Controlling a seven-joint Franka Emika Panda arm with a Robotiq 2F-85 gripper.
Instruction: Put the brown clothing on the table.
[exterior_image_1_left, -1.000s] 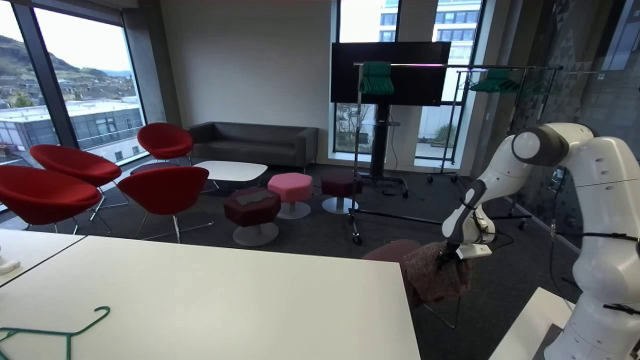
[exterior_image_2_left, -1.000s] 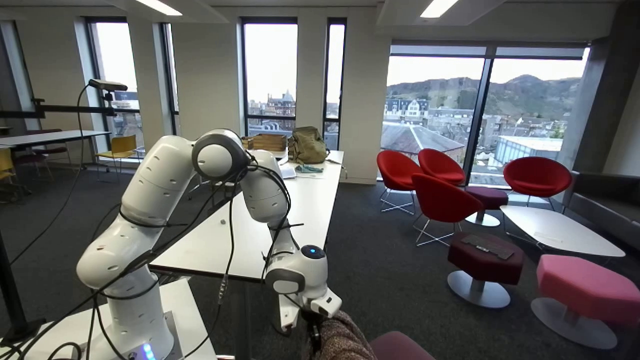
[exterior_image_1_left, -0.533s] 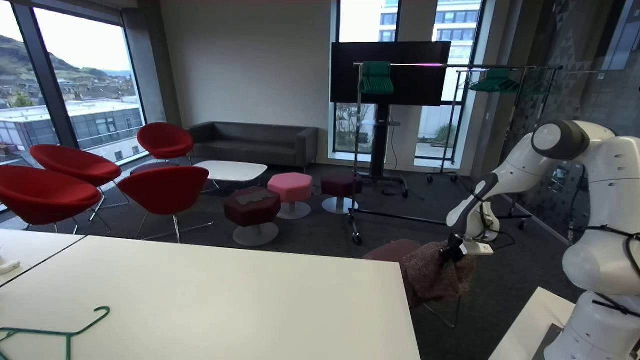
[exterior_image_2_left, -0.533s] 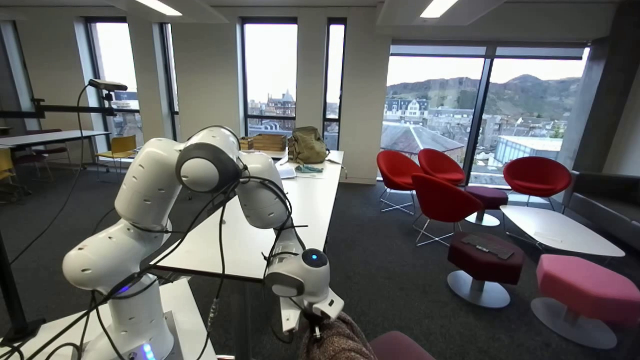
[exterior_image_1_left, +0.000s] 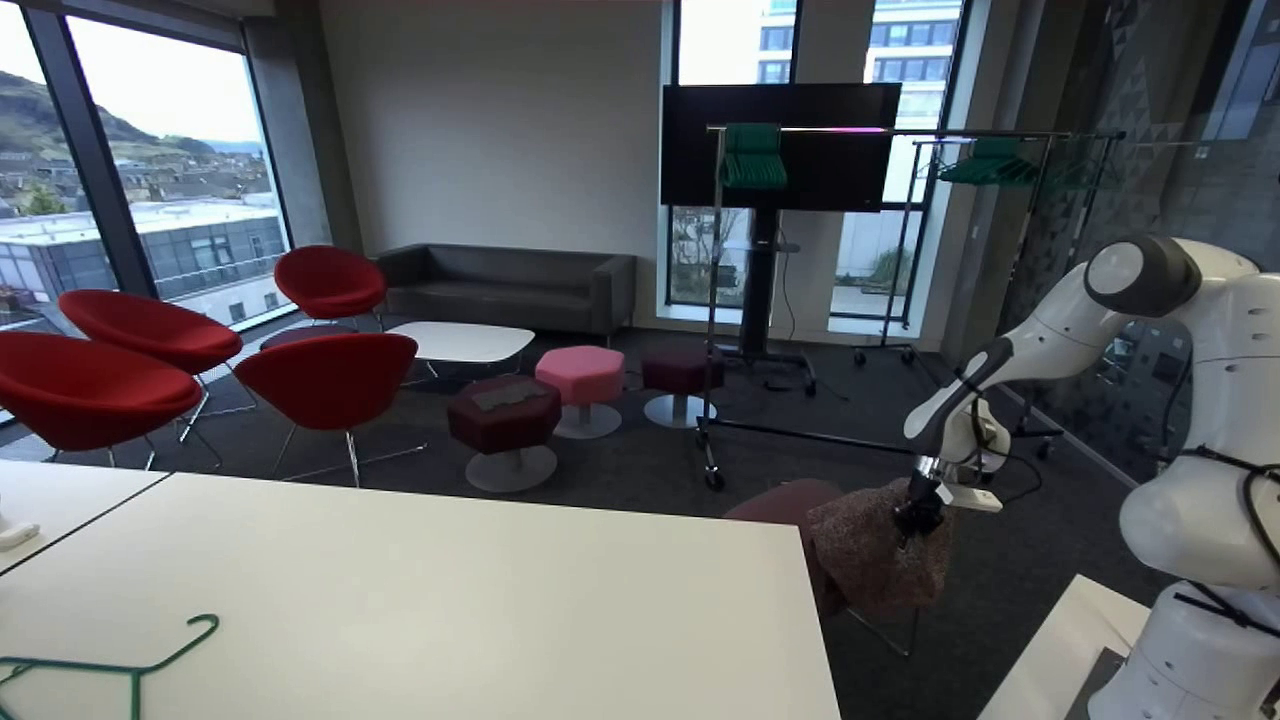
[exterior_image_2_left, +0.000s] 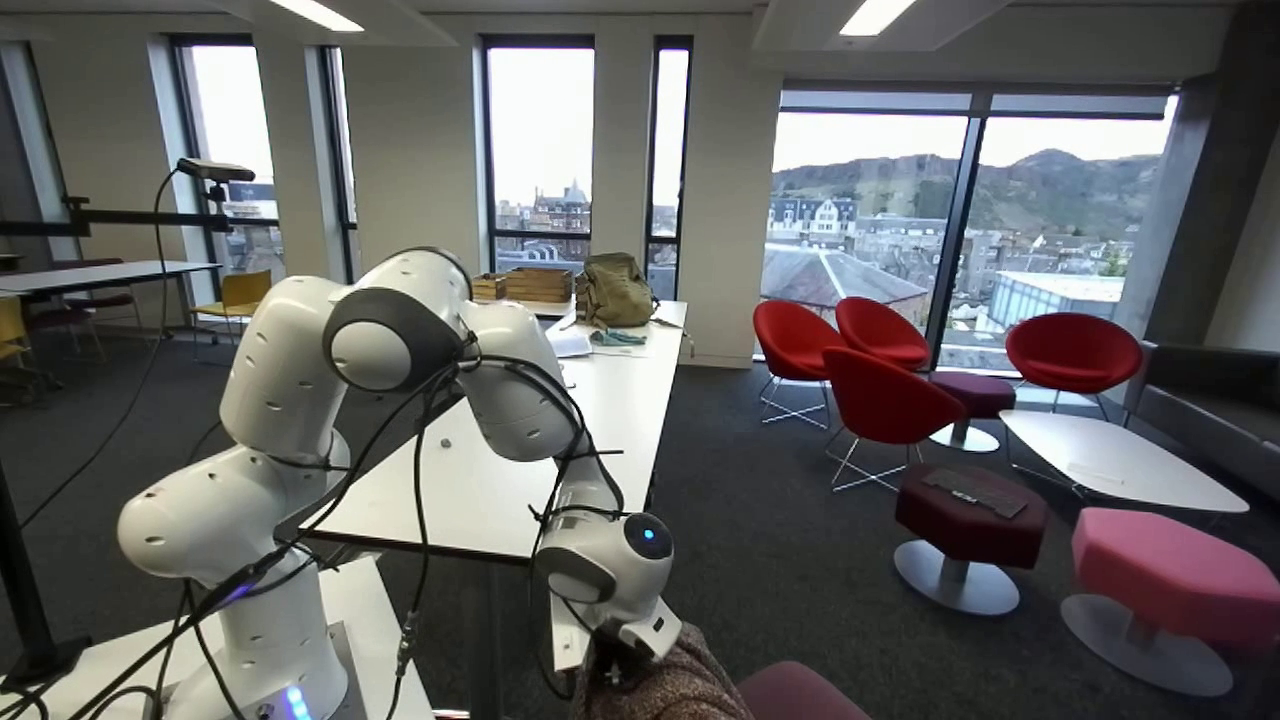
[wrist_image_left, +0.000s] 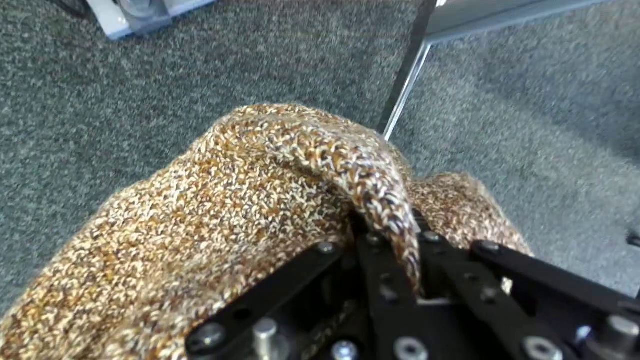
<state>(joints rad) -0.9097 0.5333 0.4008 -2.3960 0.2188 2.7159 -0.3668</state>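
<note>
Wrist view, lower right: claw (wrist_image_left: 392, 227) is pinching brown clothing (wrist_image_left: 215, 210); grasping step, seemingly; next needing lift toward worktop (exterior_image_1_left: 450, 590).

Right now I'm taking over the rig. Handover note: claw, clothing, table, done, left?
Claw: shut on the brown clothing, a fold of it pinched in the wrist view.
Where: in an exterior view the brown clothing looks draped over the maroon chair, beside the corner of the table. A green hanger lies on that tabletop.
Done: grasp made.
Left: likely lift it clear of the chair, carry it over the table, lower it, open up. Not yet placed.
</note>
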